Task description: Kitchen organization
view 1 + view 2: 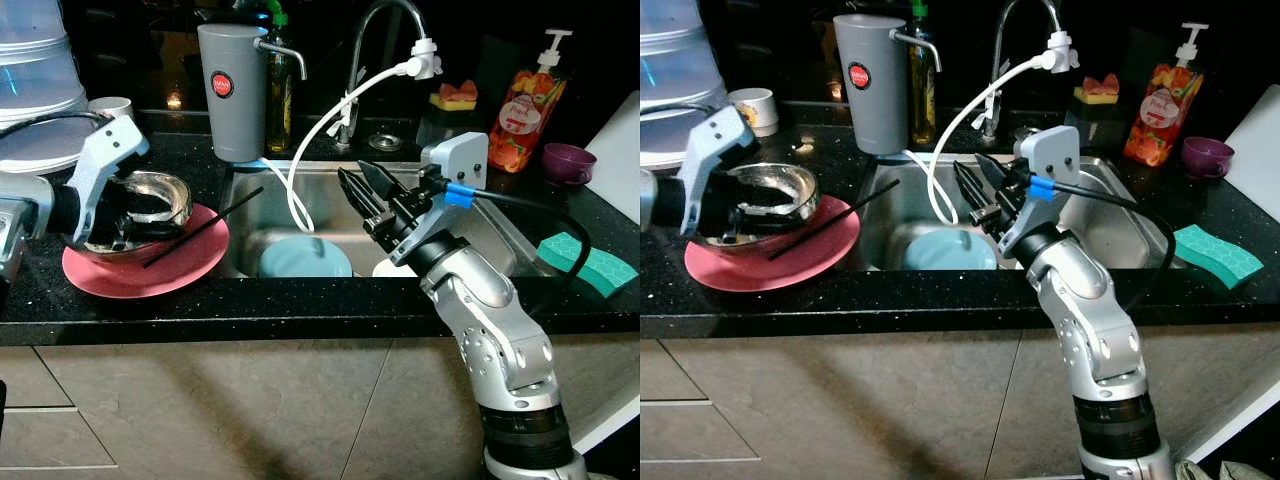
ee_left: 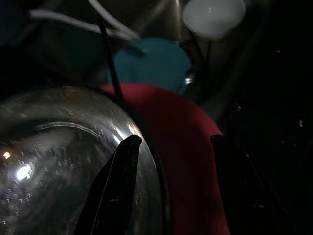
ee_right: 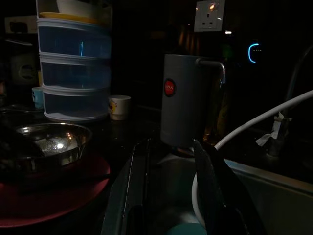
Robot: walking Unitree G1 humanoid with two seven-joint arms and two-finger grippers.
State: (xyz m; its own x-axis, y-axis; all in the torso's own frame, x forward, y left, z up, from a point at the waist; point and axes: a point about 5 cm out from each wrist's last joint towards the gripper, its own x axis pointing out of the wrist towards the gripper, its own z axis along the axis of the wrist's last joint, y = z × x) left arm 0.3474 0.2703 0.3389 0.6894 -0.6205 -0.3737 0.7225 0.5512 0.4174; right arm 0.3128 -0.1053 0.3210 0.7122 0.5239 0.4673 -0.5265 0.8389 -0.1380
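A steel bowl sits on a red plate on the black counter, left of the sink. A black chopstick leans from the plate toward the sink. My left gripper is open and straddles the bowl's rim, with one finger inside the bowl and the other outside, over the plate. My right gripper hangs open above the sink, holding nothing. Down in the basin lie a light blue plate and a white dish.
A white hose loops from the faucet into the sink. A grey water dispenser stands behind the bowl. Stacked clear containers and a white cup are at the back left. A green sponge, soap bottle and purple cup are on the right.
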